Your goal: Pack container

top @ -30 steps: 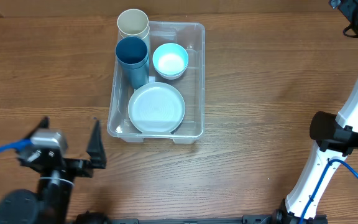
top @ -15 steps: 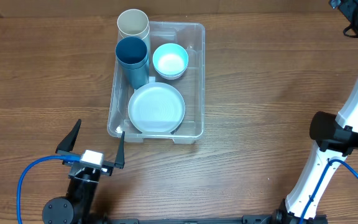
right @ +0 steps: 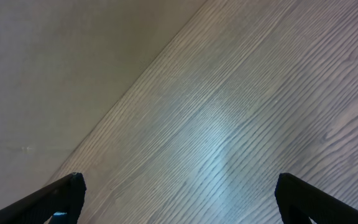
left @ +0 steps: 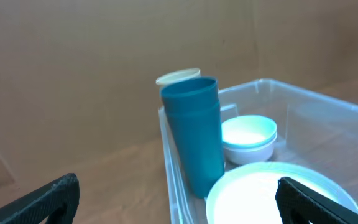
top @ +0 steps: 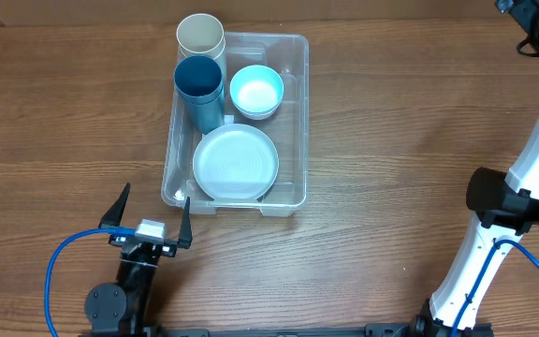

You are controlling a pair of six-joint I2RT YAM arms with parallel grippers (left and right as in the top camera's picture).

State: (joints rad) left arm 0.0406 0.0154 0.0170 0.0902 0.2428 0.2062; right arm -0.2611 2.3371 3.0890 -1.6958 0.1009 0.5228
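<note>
From my remote seat, the clear plastic container (top: 299,131) sits left of centre on the wood-grain table (top: 400,140), with bare wood to its right and near side. Its rounded rim frames a smooth white plate (top: 236,163), a pale blue bowl (top: 256,92) and an upright teal cup (top: 199,89). A beige cup (top: 200,36) stands at the far left corner. My left gripper (top: 156,194) hovers just short of the near wall, fingers spread wide. The right gripper (right: 180,199), also spread, holds nothing above bare wood.

I see my clear rectangular plastic container (top: 295,117) standing upright and lidless near the table's (top: 391,140) far edge, left of the middle.
</note>
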